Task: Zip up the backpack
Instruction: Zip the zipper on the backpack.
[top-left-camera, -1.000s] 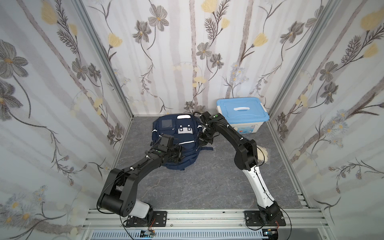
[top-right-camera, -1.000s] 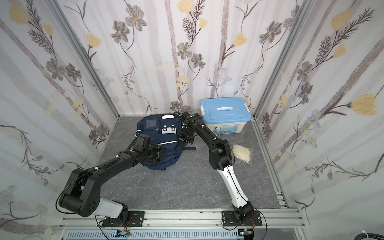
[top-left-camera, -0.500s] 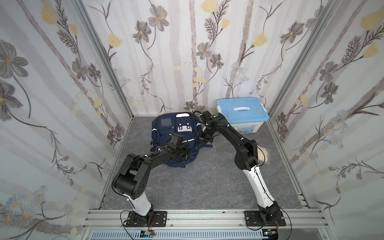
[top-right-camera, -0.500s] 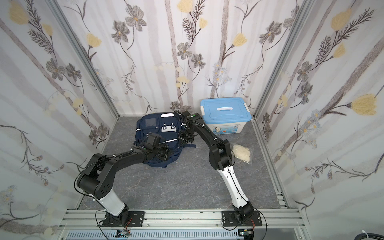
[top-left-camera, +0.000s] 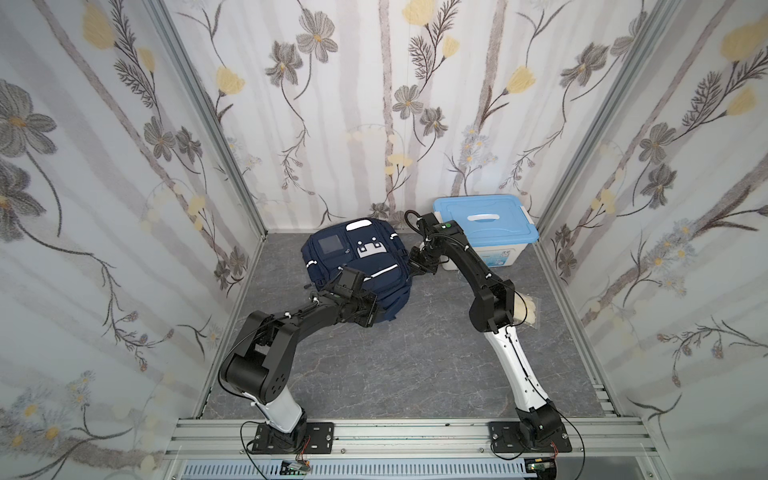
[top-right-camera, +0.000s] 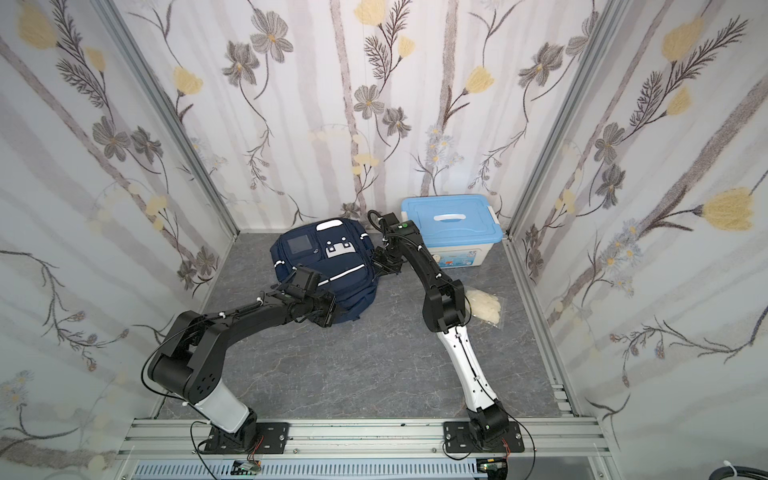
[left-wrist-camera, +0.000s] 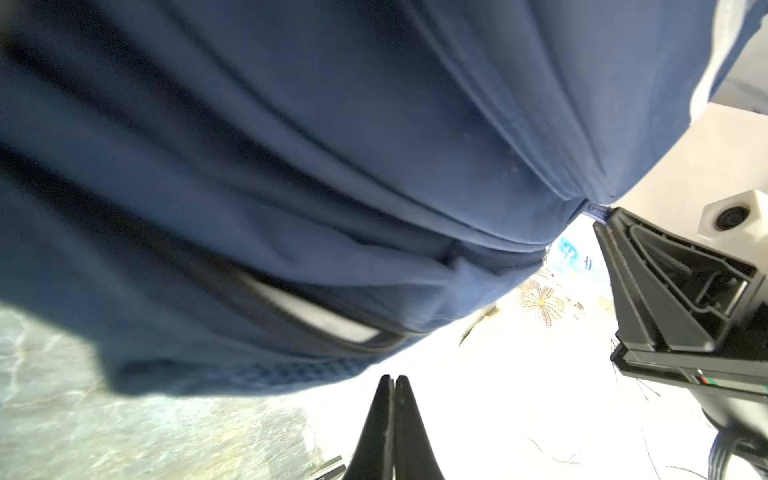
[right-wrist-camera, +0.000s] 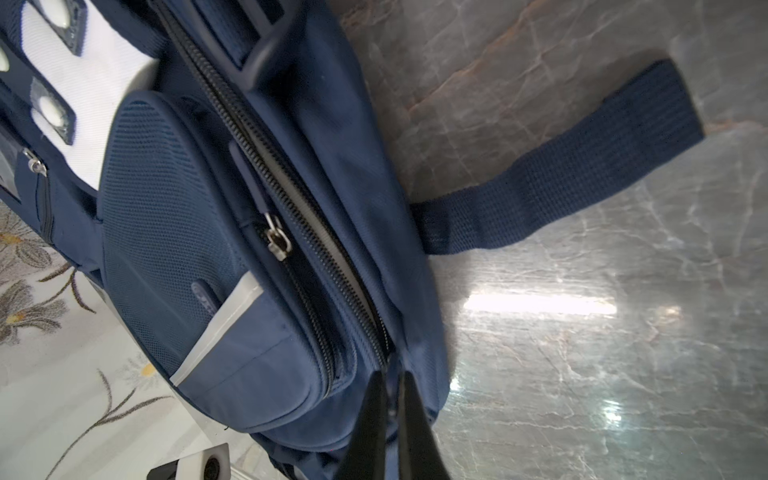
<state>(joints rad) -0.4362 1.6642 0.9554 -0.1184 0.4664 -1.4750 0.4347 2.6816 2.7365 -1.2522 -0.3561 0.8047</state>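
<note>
my left arm (top-left-camera: 307, 318) is folded at the elbow, forearm stretched low and forward. the left gripper (left-wrist-camera: 392, 379) has its fingers pressed flat together, nothing between them. my right arm (top-left-camera: 471, 266) arches up high, then bends back toward the middle, wrist dipped. the right gripper (right-wrist-camera: 390, 376) is pinched on a fold of the backpack (right-wrist-camera: 166, 249), with its fingers a sliver apart.

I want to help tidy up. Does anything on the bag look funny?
Yes. One zipper on the backpack gapes open, with pale lining showing through the gap. The right claw pinches the fabric at its end, and the left claw is shut on nothing near the bag.
</note>
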